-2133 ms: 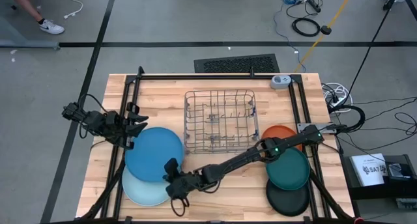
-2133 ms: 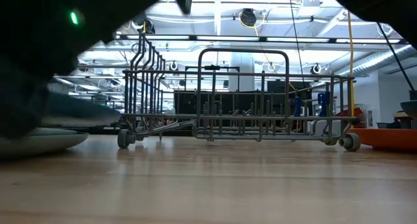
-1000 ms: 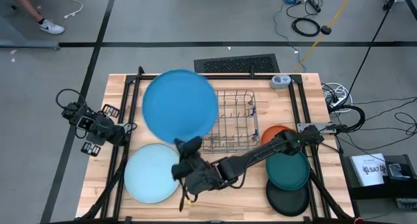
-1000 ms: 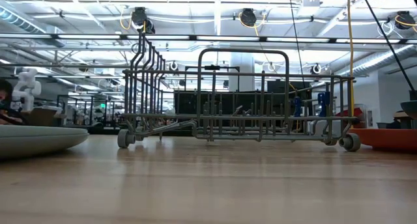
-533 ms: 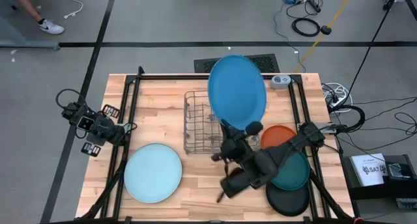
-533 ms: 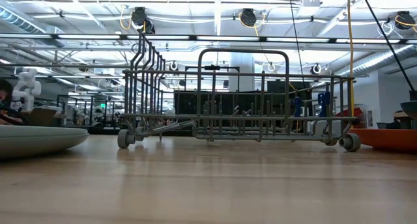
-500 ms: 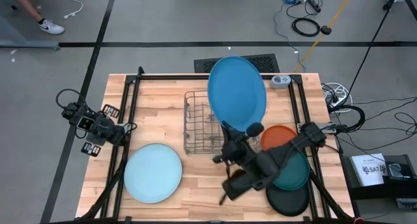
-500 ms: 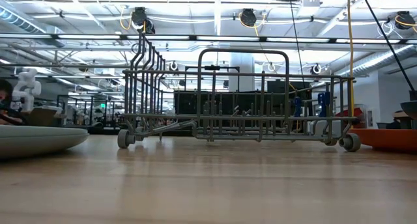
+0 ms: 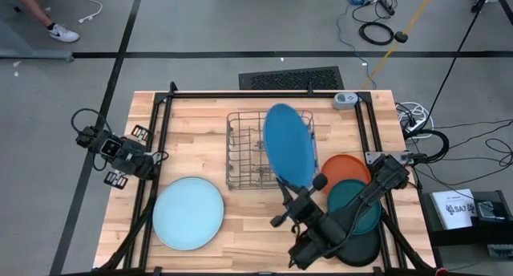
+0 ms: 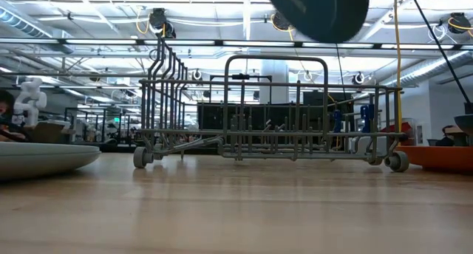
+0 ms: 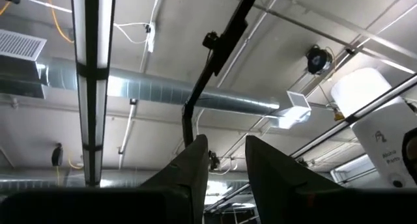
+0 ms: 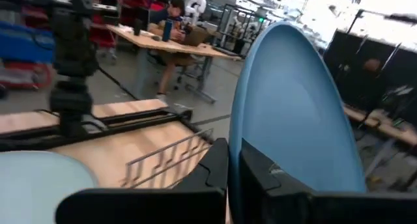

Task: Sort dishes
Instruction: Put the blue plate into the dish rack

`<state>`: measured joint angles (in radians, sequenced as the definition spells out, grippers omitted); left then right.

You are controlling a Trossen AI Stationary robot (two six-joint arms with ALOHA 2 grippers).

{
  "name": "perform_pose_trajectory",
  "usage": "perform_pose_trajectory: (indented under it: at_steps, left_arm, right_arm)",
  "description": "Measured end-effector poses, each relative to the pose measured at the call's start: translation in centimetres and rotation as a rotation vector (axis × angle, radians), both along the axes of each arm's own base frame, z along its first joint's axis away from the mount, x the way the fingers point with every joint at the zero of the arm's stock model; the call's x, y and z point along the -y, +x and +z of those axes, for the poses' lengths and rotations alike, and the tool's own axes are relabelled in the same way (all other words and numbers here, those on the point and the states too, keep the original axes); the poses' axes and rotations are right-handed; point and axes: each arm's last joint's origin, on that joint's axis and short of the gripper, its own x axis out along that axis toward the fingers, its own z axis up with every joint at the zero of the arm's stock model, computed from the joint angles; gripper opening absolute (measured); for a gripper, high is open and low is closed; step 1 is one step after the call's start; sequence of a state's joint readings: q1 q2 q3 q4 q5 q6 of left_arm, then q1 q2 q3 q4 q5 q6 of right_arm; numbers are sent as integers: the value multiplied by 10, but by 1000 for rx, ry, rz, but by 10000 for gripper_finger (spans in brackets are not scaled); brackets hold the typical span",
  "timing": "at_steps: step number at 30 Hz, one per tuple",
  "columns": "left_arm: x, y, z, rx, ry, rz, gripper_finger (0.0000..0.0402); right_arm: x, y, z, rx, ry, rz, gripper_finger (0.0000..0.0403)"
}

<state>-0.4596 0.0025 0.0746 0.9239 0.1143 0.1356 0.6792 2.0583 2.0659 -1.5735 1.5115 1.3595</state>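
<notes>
A grey wire dish rack (image 10: 270, 110) stands on the wooden table (image 10: 236, 210), on small wheels. At the left edge a pale plate (image 10: 41, 158) lies flat, and at the right edge an orange plate (image 10: 443, 156) lies flat. A dark round shape (image 10: 318, 10) hangs above the rack.

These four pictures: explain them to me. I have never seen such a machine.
Two robot arms work at a wooden table. One picture looks down from above, one looks level across the tabletop, and two come from cameras on the wrists. The right claw is shut on a blue plate, held on edge above the wire dish rack. The left claw waits at the table's left edge, holding nothing. A pale blue plate lies flat; orange, teal and black plates overlap at the right.
</notes>
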Motion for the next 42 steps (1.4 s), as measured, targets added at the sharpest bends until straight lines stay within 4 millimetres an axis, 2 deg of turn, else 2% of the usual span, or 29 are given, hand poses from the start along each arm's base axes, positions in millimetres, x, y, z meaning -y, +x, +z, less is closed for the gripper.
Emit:
perform_pose_trajectory:
  at_steps: [6,11,17,22,26,29,35,40,42]
  left_arm:
    - [0,1,0,-7,2,0,105]
    - [0,1,0,-12,-8,8,105]
    - [-1,0,0,-3,-19,13,105]
    - [-1,-1,1,12,-24,16,105]
    - [-2,-3,2,33,-35,15,105]
    - [-3,-4,3,47,-40,17,105]
    - [-3,-5,4,66,-32,40,105]
    - [-4,-6,4,81,-38,39,105]
    - [-4,-6,4,82,-39,39,105]
  right_arm:
    - [-10,-10,-28,205,95,28,3]
    - [-17,-9,-33,280,162,38,3]
    - [-34,9,-24,58,51,64,3]
    - [-45,41,-6,-148,46,242,3]
    - [-45,68,13,-115,29,413,3]
    - [-37,82,22,-57,-5,443,3]
    - [2,112,40,133,77,557,3]
    - [28,124,45,210,112,484,3]
    - [38,129,51,273,123,528,3]
